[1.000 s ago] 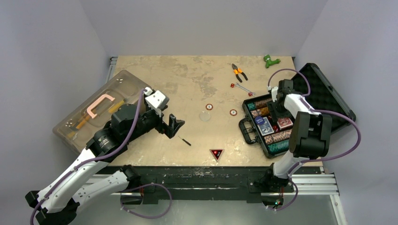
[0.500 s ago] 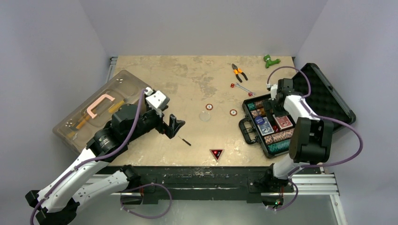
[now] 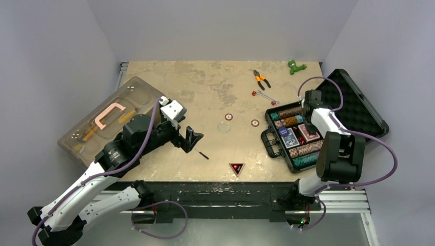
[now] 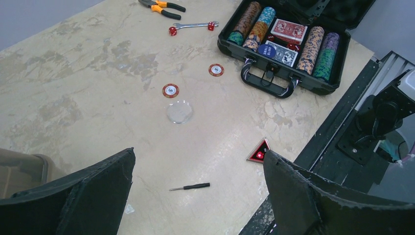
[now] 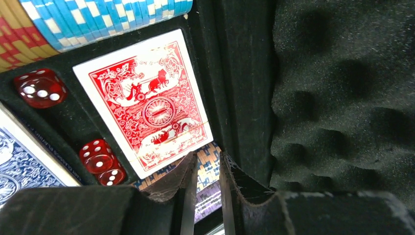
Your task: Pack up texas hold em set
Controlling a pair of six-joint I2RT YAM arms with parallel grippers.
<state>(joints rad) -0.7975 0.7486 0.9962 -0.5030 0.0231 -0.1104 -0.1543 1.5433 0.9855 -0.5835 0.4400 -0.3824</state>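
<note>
Black, rectangular and hard-shelled, the poker case (image 3: 268,142) lies open at 3 o'clock on the beige table (image 3: 205,82), its egg-crate foam lid (image 3: 354,100) thrown back towards 2 o'clock. Rows of striped poker chips (image 4: 313,41), a red card deck (image 5: 147,103), a blue card deck (image 4: 284,54) and three translucent red dice (image 5: 40,88) already sit in the tray. The right end effector (image 5: 205,188) hangs low over the tray at the hinge-side end of the red deck. Its fingers (image 5: 182,183) stand almost together, with only a thin slit between them and nothing caught there. The left end effector (image 4: 198,154) hovers at 9 o'clock from the table's centre, spread wide and empty, beside the translucent brown toolbox with a pink handle (image 3: 110,120).

Packing looks partly done. Out on the table lie two red-and-white loose chips (image 3: 228,117) near the centre, a clear round disc (image 3: 224,126) just beside one of them, a red triangular marker (image 3: 237,168) at 6 o'clock, and two more red dice (image 4: 172,31) by a small steel wrench (image 4: 193,25) at 1 o'clock. The step in hand seems to be an adjustment of the packed items, since the right arm is over the case with nothing to set down. Next it would likely lift clear of the tray, spread its fingers and go to the loose chip at 9 o'clock of the case. That chip lies flat, so the fingertips must come down astride its rim, right at the table surface.
</note>
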